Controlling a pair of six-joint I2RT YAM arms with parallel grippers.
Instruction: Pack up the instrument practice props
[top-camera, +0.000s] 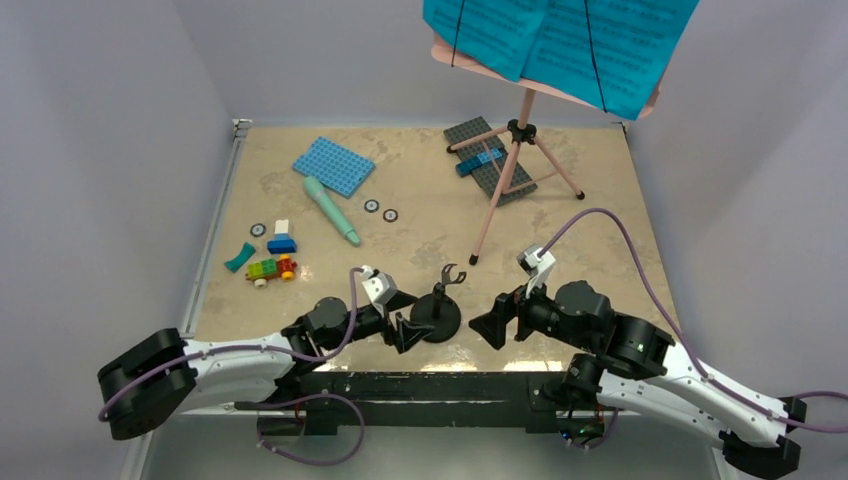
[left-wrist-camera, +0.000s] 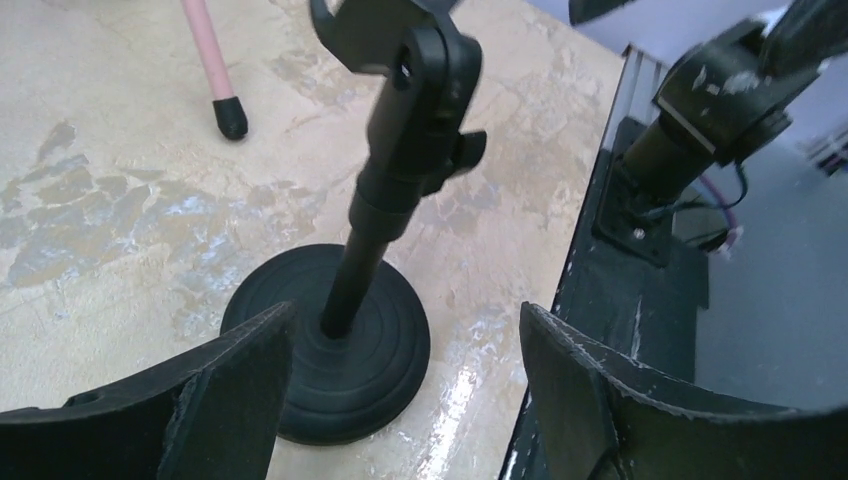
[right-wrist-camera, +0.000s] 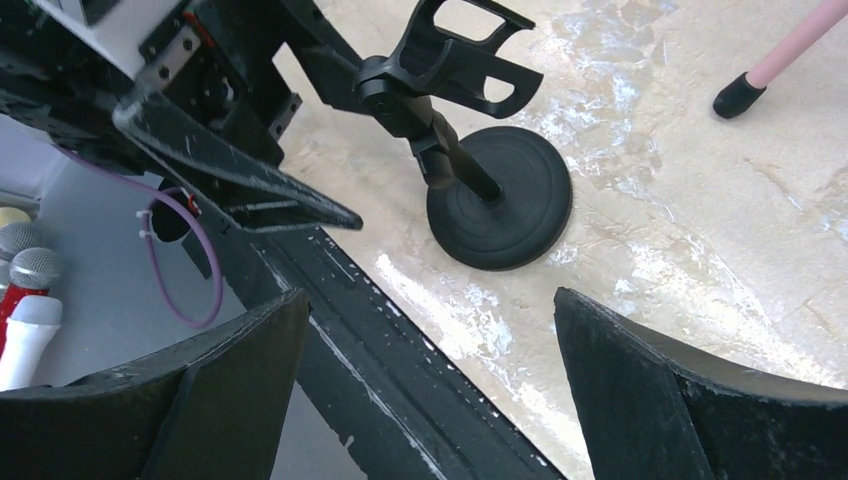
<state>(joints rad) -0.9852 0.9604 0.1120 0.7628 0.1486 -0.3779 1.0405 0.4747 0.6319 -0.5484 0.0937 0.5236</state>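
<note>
Nearest the lens, the left gripper (left-wrist-camera: 405, 335) is seen with its jaws released and spread wide. The round base of the small black mic stand (left-wrist-camera: 345, 345) lies between them and is not clamped. That stand is upright at the lower middle of the overhead frame, close to the near edge of the worktop (top-camera: 420, 250). The right gripper (right-wrist-camera: 430, 300) is pointed at it from the other side, jaws likewise parted and nothing held.

Further up, the mint-green toy microphone (top-camera: 331, 210) is laid flat left of centre. The pink tripod music stand (top-camera: 499, 190) is erected at the upper right, with the cyan sheet-music pages (top-camera: 560, 45) spread on its board. A blue baseplate (top-camera: 333, 165), a grey baseplate (top-camera: 468, 133) under the tripod and small toy bricks (top-camera: 270, 262) are scattered about.

No box or bag is shown, and none of the four props can be judged packed. The work is judged to be at its start, with the mic stand the first prop addressed.
</note>
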